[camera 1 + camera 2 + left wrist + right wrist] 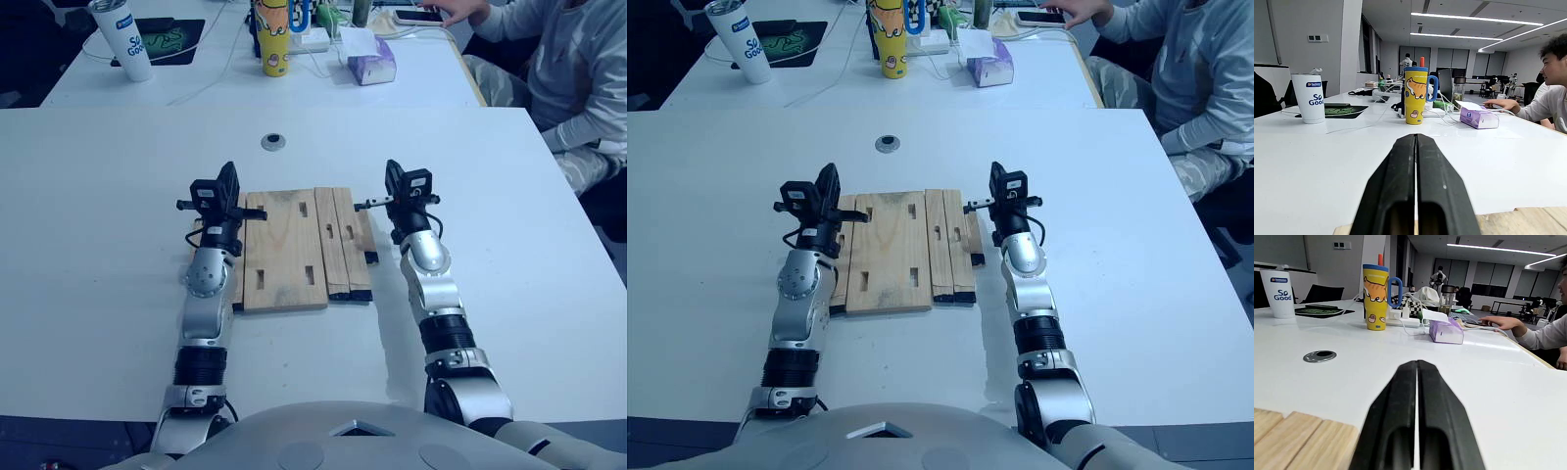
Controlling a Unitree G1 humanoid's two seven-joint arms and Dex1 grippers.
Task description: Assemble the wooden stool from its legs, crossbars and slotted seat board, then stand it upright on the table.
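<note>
Left eye view: boards [284,250] amid table [98,196].

1. The left arm [204,294] is built of silver-grey metal shells, with a round, capped joint housing partway along the forearm.
2. The right arm [438,294] matches it, with the same silver-grey shells and rounded housing.
3. Lower down, each arm wears a black ribbed band [201,364] above a bulkier silver joint.
4. Both wrists end in black boxy blocks [214,201], each with a thin black stub [369,204] sticking out sideways.
5. A short black cable [194,235] loops beside each block.
6. The jaws are black, long and tapered, each hollowed by a groove, with a thin pale seam between each pair.
</note>
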